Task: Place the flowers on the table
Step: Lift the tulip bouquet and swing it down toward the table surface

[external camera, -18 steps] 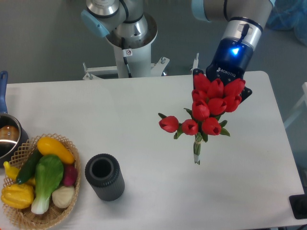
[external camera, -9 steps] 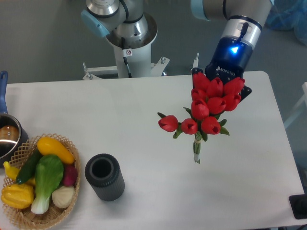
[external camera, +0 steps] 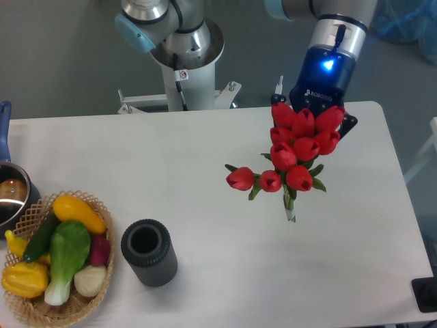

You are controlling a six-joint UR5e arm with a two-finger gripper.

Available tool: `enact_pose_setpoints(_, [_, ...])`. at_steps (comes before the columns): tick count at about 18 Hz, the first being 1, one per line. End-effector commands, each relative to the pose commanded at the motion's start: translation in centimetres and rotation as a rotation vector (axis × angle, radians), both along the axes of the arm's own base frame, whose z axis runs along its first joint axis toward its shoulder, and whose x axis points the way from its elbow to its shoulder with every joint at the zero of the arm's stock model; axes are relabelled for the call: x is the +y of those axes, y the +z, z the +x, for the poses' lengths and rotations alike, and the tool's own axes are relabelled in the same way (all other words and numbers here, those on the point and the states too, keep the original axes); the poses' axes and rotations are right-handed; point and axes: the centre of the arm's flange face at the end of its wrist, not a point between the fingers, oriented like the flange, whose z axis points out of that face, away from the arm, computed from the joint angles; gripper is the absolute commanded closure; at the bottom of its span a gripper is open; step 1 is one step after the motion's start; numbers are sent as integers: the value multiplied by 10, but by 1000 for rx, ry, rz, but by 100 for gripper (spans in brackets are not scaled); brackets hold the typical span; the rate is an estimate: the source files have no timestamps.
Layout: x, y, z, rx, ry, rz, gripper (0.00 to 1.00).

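Fingers (external camera: 315, 117) hidden behind the blooms, presumably clamped on the flowers (external camera: 295, 154), grip itself not discernible. Stem tip swung slightly right versus a second ago, hanging over the tabletop (external camera: 171, 171), contact unclear. Not yet laid down.

The large white rectangular table (external camera: 171, 171) looked smooth and matt. The red tulip flowers (external camera: 297, 154) had a waxy plastic sheen. The woven wicker basket (external camera: 102, 212) looked rough, the black ribbed cylinder (external camera: 149, 253) matt.
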Motion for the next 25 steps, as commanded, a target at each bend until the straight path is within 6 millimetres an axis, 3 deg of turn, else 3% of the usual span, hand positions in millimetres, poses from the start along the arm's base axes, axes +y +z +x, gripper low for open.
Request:
enact_pose_setpoints(5, [-6, 1, 8, 21, 54, -119, 62])
enact_pose_setpoints(7, [-7, -3, 13, 27, 76, -184, 57])
enact_pose_setpoints(13, [17, -22, 34, 89, 90, -404, 60])
enact_pose_setpoints(15, [27, -37, 38, 88, 84, -473, 60])
enact_pose_setpoints(19, [68, -90, 51, 73, 10, -597, 60])
enact_pose_setpoints(25, [92, -155, 49, 54, -35, -774, 60])
